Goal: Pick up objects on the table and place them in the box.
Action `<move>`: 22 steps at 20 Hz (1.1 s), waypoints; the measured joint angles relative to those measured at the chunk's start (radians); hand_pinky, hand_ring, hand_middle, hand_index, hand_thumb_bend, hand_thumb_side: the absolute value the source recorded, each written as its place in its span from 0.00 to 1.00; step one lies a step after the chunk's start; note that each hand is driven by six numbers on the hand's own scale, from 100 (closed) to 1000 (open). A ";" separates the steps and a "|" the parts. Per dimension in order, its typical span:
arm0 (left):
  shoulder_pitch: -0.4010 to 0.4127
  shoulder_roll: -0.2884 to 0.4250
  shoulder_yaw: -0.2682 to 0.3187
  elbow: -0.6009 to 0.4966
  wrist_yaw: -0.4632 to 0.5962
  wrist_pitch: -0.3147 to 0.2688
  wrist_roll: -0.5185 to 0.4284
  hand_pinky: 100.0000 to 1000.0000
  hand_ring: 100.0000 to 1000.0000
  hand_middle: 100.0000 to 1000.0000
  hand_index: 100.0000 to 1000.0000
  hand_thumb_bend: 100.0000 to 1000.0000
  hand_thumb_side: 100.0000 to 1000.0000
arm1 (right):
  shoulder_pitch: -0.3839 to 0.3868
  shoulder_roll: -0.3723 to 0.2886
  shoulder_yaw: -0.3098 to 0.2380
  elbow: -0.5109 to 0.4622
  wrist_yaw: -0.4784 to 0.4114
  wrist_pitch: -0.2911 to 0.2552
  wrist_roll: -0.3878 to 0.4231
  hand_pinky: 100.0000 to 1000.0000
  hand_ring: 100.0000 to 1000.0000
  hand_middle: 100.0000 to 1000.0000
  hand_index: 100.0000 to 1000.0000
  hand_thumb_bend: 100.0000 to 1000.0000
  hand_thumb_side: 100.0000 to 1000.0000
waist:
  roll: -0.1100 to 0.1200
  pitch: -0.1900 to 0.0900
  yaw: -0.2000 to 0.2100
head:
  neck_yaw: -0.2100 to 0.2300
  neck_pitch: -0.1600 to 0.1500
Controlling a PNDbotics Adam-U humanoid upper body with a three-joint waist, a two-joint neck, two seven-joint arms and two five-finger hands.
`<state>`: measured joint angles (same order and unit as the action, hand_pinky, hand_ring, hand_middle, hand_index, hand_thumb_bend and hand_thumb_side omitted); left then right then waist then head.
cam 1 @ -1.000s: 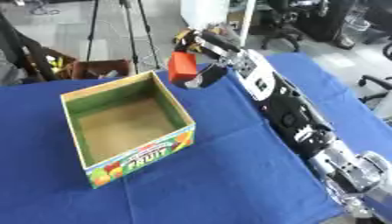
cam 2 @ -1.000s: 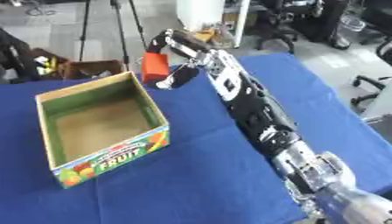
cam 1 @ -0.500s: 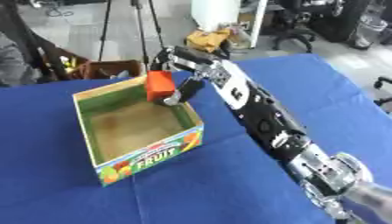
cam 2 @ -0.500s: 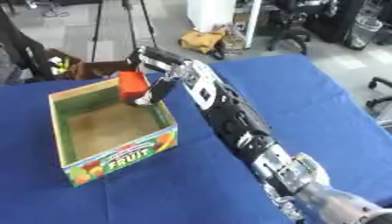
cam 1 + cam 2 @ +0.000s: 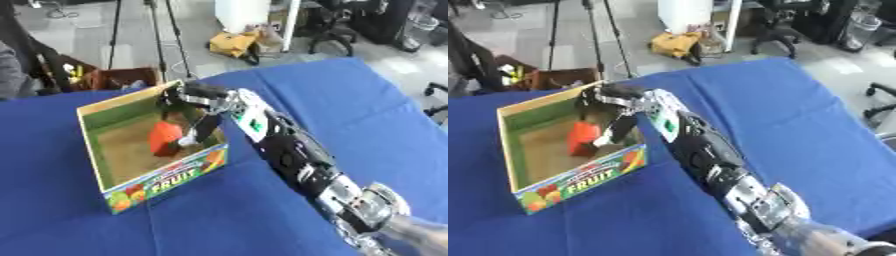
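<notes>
Box (image 5: 131, 187) is sitting on the blue table (image 5: 367, 110), left of centre, turned askew so one corner is pointing toward the camera. Its top is open; inner walls are showing green, floor is brown. Blue cloth is lying bare left of the box, in front of it, and over a wide stretch to its right and far right, so open room is lying on every side but the far one, where the table edge is running close behind the box.

Inside the box, an orange-red block (image 5: 165, 138) is sitting or hanging low against the brown floor, near the right wall; cannot tell whether it is touching the floor. Right hand (image 5: 194, 116) is reaching down over the box's right rim into the opening, fingers curled down beside the block and touching it; grip is opening to let go of the block, though the fingertips are blurring. Right arm is running from the lower right corner diagonally up across the table to the box, black with silver joints, lying just above the cloth and crossing the box's far right corner. Left hand is not showing.

Beyond the table's far edge: a dark crate with small coloured things left of the box, tripod legs behind it, a yellow-brown bag on the floor, office chairs at the far right.

Front panel of the box is reading "FRUIT" in yellow-green letters, with fruit pictures at both ends.
</notes>
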<state>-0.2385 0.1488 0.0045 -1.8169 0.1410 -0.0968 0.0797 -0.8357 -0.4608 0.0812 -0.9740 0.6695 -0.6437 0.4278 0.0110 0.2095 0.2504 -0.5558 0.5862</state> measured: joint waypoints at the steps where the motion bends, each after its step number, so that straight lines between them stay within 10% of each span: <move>1: 0.000 0.000 0.000 0.000 0.000 0.000 0.000 0.51 0.71 0.42 0.58 0.35 0.81 | 0.000 0.000 0.000 -0.002 -0.001 -0.003 0.002 1.00 0.93 0.94 0.92 0.68 0.44 | 0.000 0.000 -0.003 | 0.000 0.000; 19: 0.007 0.000 0.019 0.000 -0.003 -0.006 0.022 0.51 0.71 0.42 0.58 0.35 0.82 | 0.149 -0.011 0.004 -0.341 -0.241 0.062 -0.221 0.95 0.81 0.80 0.92 0.60 0.39 | -0.001 0.017 -0.150 | 0.082 -0.010; 22: 0.011 0.000 0.032 0.000 -0.006 -0.007 0.035 0.51 0.71 0.42 0.58 0.35 0.82 | 0.224 -0.014 0.000 -0.423 -0.293 0.082 -0.271 0.93 0.78 0.78 0.91 0.39 0.48 | -0.001 0.026 -0.186 | 0.112 -0.017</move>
<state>-0.2277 0.1485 0.0360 -1.8164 0.1351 -0.1042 0.1147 -0.6117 -0.4747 0.0816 -1.3966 0.3769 -0.5618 0.1569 0.0104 0.2357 0.0641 -0.4440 0.5696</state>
